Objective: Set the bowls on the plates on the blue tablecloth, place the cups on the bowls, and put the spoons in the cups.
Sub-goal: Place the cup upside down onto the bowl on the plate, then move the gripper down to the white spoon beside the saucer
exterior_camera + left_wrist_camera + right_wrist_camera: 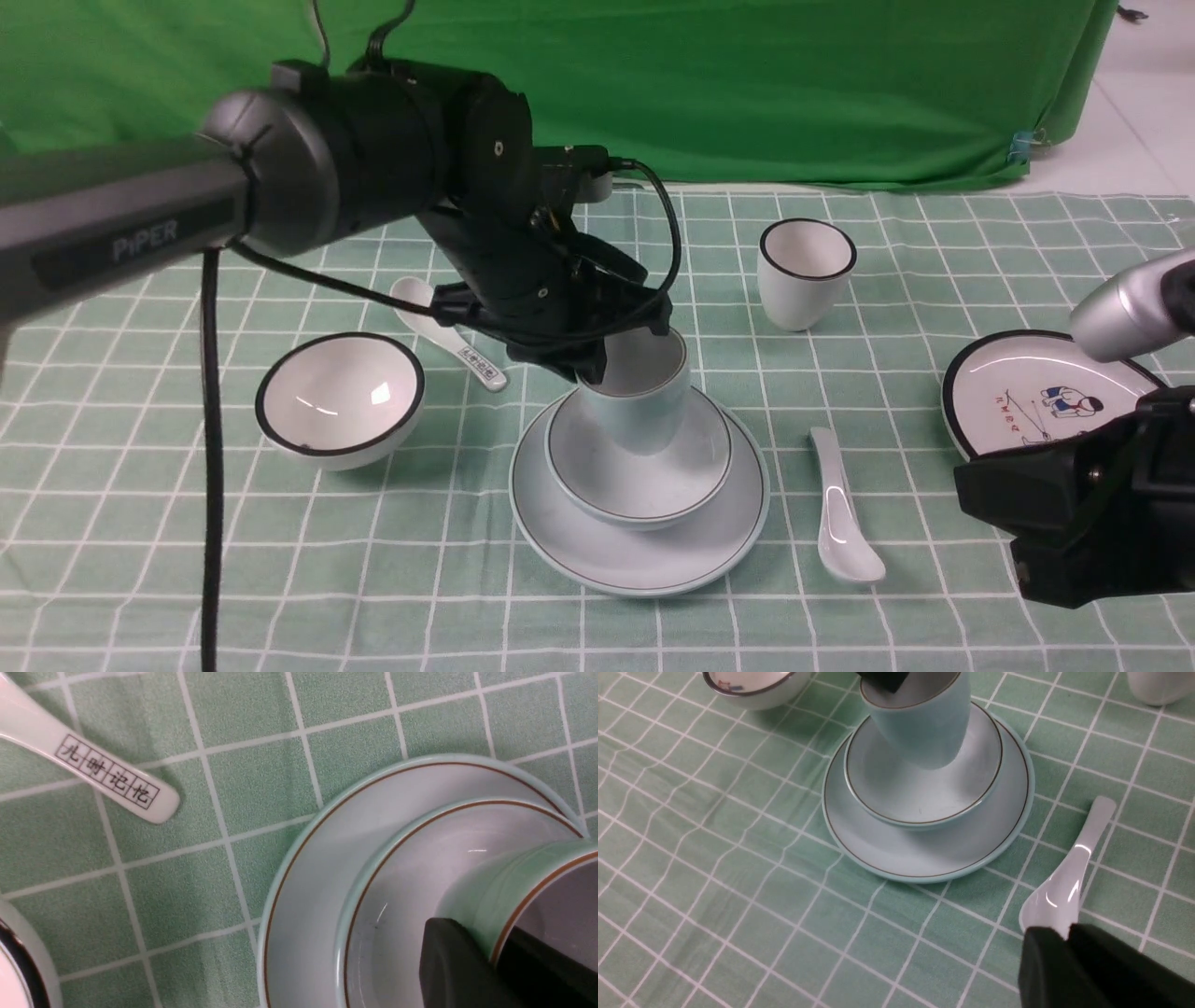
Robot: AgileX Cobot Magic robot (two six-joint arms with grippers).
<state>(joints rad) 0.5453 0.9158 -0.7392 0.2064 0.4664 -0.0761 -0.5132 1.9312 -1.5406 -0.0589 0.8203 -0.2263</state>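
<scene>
Beyond the left gripper (590, 373), on its far side, a plain bright green backdrop cloth (747, 93) hangs across almost the whole width. It is fairly smooth straight behind the gripper and falls into long folds far to the gripper's right, where it ends at a corner. At that corner, well apart from the gripper and farther back, a small blue clip (1022, 145) sits on the cloth's edge. Farther right again is white floor (1144, 121) — pale, with faint seams — and on it a small dark object (1131, 14), too small to identify.
</scene>
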